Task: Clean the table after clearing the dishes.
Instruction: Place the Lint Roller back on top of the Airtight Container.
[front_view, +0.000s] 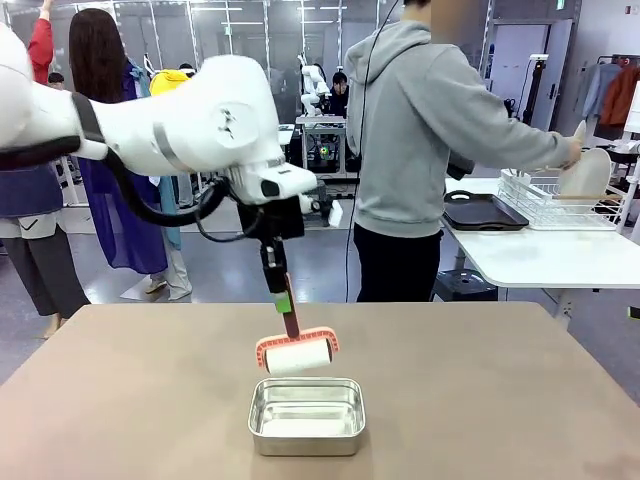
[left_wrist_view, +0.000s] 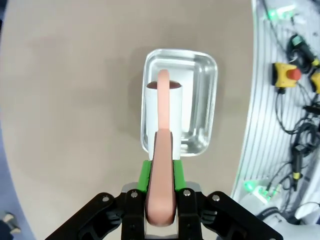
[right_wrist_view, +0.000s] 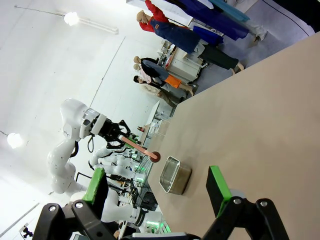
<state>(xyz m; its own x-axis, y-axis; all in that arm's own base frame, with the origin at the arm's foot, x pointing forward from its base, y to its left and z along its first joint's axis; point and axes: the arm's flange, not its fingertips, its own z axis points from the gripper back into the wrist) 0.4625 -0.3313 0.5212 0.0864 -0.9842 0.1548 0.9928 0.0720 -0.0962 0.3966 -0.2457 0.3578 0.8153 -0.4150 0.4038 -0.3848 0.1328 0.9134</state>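
Front view: left gripper (front_view: 283, 300) hanging centre frame from the white arm entering at upper left, fingers clamped on the dark handle of a lint roller (front_view: 296, 352). Roller's white drum and coral-pink guard tilted, hovering just above the far rim of a small steel pan (front_view: 306, 415) at lower centre. Pan resting on the taupe table (front_view: 480, 390), which fills the lower half of the frame. At upper centre, a person in a grey hoodie (front_view: 420, 120), back turned, hand on a white plate (front_view: 590, 172) standing in a wire dish rack (front_view: 560, 205) at upper right. Dark tray (front_view: 484, 211) lying beside the rack on a white side table (front_view: 550, 255).

Left wrist view: green finger pads (left_wrist_view: 145, 172) at lower centre pressed against both sides of the pink roller handle (left_wrist_view: 162, 165), which runs up the middle of the frame. White drum seen lengthwise over the left part of the steel pan at centre; whether touching the pan, cannot tell. Bare brown tabletop across the left and top.

Right wrist view: right gripper (right_wrist_view: 157, 187) along the bottom edge, green-tipped fingers (right_wrist_view: 218, 182) spread wide, nothing between them. Beyond, at centre left, the other arm holding the roller above the steel pan, with the tabletop slanting across the right of the frame.
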